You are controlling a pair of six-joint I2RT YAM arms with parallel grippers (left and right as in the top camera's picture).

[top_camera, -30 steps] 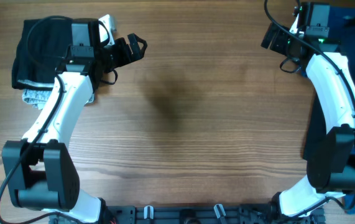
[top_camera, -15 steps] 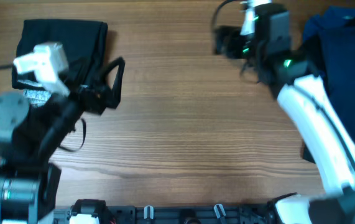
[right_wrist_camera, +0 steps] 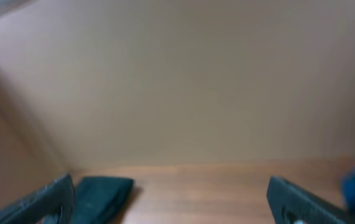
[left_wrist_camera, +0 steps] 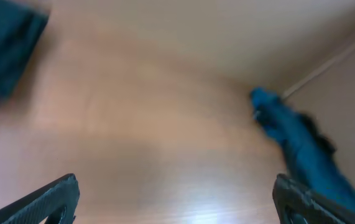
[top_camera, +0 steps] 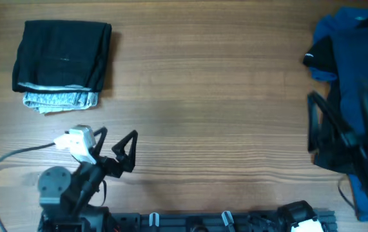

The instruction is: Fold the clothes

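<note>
Across the surface point(top_camera: 203, 96), the royal-blue and black pile point(top_camera: 354, 71) lies unfolded at the right edge, the folded black garment point(top_camera: 62, 57) rests on the denim piece point(top_camera: 60, 100) far left, and both arms have retreated, left fingers point(left_wrist_camera: 59, 196) and right fingers point(right_wrist_camera: 53, 196) spread empty, so that fold looks finished.

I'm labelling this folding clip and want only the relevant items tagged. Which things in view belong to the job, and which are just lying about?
Part of the job:
- folded black garment
- light-blue denim piece showing from under it
- blue and black clothes pile at the right edge

Just there:
- wooden table
- grey cable near the left arm
</note>
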